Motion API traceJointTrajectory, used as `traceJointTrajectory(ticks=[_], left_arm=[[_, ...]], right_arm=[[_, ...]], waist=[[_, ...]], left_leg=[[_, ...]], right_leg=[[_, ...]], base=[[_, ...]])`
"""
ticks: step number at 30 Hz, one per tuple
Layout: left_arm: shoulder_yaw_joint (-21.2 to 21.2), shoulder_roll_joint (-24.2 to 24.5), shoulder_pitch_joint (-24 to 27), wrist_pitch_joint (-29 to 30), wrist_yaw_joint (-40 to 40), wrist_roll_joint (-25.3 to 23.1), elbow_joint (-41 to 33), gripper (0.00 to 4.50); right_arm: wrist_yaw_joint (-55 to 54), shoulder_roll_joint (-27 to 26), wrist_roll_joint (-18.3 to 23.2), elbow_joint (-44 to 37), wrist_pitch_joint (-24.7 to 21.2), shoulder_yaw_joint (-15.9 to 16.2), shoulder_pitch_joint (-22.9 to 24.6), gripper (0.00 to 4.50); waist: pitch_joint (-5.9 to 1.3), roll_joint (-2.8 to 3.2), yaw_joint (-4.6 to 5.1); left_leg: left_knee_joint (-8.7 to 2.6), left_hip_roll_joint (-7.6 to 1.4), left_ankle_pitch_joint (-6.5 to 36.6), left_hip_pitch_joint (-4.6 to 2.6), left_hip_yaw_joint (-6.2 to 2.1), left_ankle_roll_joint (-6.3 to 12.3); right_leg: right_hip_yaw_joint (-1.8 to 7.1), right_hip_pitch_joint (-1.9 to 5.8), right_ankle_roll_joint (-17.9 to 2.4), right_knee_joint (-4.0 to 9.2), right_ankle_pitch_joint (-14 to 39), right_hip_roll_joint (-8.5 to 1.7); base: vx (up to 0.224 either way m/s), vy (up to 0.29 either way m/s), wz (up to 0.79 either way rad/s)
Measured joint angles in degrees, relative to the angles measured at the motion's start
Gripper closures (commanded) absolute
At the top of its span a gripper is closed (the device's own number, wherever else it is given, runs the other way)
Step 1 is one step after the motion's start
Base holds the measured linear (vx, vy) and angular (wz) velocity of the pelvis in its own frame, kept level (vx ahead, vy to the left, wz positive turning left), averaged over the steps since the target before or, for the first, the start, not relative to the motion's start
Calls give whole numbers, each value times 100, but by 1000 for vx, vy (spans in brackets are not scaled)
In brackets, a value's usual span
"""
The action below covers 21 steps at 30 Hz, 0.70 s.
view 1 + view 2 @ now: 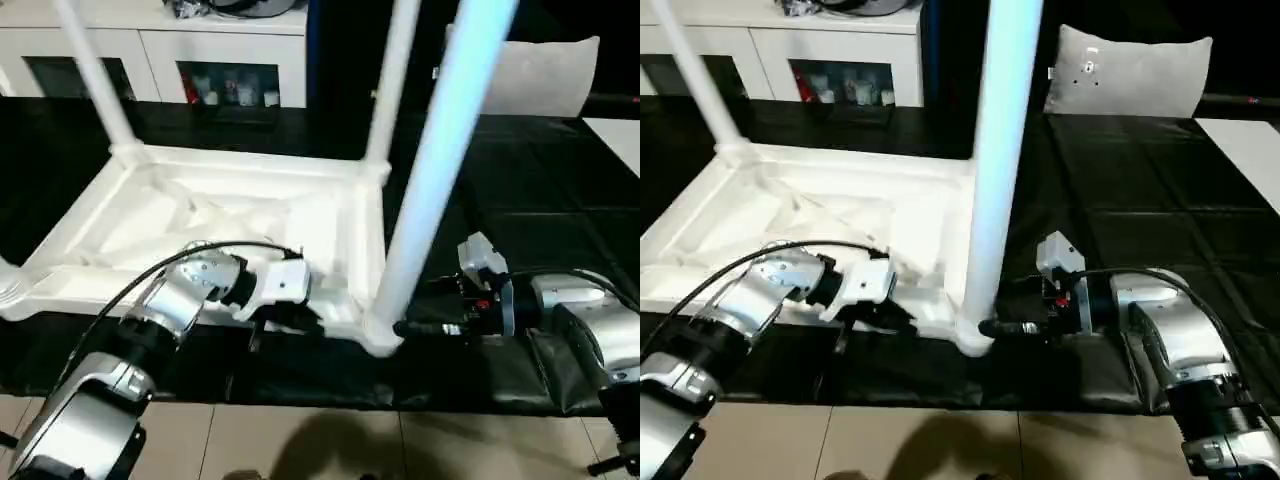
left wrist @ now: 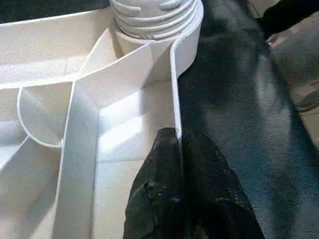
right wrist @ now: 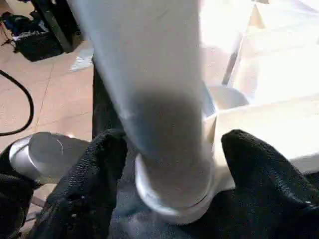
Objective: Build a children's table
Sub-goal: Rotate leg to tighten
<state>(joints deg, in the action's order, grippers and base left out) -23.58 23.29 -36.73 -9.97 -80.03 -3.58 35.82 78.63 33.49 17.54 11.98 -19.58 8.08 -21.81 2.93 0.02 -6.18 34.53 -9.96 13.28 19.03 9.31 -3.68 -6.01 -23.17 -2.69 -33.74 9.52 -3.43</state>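
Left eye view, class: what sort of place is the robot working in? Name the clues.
Probably an indoor room, perhaps a home-like lab: a white cabinet with glass doors along the back, a grey cushion, a black cover laid over a work table, a tiled floor below.

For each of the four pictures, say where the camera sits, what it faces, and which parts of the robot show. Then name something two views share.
Left eye: on the head, looking down at the upturned table top; both forearms show.
Right eye: beside it, same scene, slightly shifted.
Left wrist: along the left tool, pinching the top's rim.
Right wrist: along the right tool, fingers either side of the near leg.
Shared: the near leg in its corner socket.
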Motion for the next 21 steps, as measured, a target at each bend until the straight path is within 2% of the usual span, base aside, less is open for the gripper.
traceJointTrajectory(ticks=[3,5,11,16,21], left_arm=[[-6,0,18,-14,-95,16,-39,450],[-18,4,31,-19,-118,17,-76,450],[-18,33,65,-18,-116,30,-132,450],[6,44,104,47,-110,42,-189,450],[121,-5,163,815,-35,127,-377,450]], right_arm=[[117,-51,8,32,16,82,-12,165],[164,-92,9,62,27,136,-12,193],[193,-168,24,154,157,144,-18,243],[198,-182,41,151,123,144,-17,253],[-230,-395,86,-96,-185,9,144,254]], waist=[[0,0,-17],[0,0,-25],[0,0,-16],[0,0,-9],[0,0,19]], left_leg=[[1,0,-1,-1,1,0],[1,0,-1,0,1,-1],[0,-1,0,-1,1,-1],[0,-1,-1,-2,2,-1],[1,-2,-2,-8,4,-3]], right_leg=[[0,0,1,0,0,0],[0,0,14,0,8,0],[0,0,13,-2,8,0],[0,0,16,-4,10,0],[2,0,15,-13,9,1]], base=[[0,0,0],[0,0,0],[0,0,0],[0,0,0],[0,0,0]])
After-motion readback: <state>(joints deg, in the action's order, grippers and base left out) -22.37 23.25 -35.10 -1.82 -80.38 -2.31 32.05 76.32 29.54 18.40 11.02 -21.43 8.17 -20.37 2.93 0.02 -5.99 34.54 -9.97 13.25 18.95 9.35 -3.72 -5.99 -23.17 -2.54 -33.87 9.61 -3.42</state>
